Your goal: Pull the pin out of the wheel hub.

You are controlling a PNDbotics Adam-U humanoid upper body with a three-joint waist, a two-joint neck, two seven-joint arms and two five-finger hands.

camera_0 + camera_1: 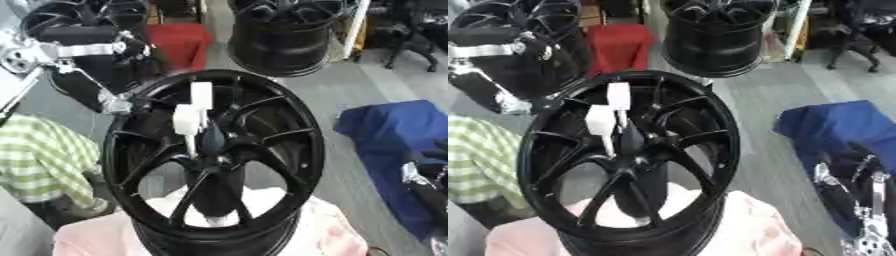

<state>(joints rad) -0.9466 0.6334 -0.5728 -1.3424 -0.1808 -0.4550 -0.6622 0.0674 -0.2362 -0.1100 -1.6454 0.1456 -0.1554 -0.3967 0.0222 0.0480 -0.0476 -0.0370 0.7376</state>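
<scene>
A large black wheel hub (289,125) stands tilted in the middle on a pink cloth. Two white pins with blocky heads rise near its centre. The upper pin (201,95) sits just behind the lower pin (186,120), whose thin stem runs down to the spokes. My left arm comes in from the upper left. Its hand (114,102) is at the hub's upper-left rim, a short way left of the pins and not holding either. My right hand (859,195) rests open at the lower right, fingers up, away from the hub.
More black wheel rims (280,35) stand at the back, with a red box (179,42) between them. A blue cloth (394,135) lies on the floor at the right. Green checked fabric (39,155) is at the left, close to the hub.
</scene>
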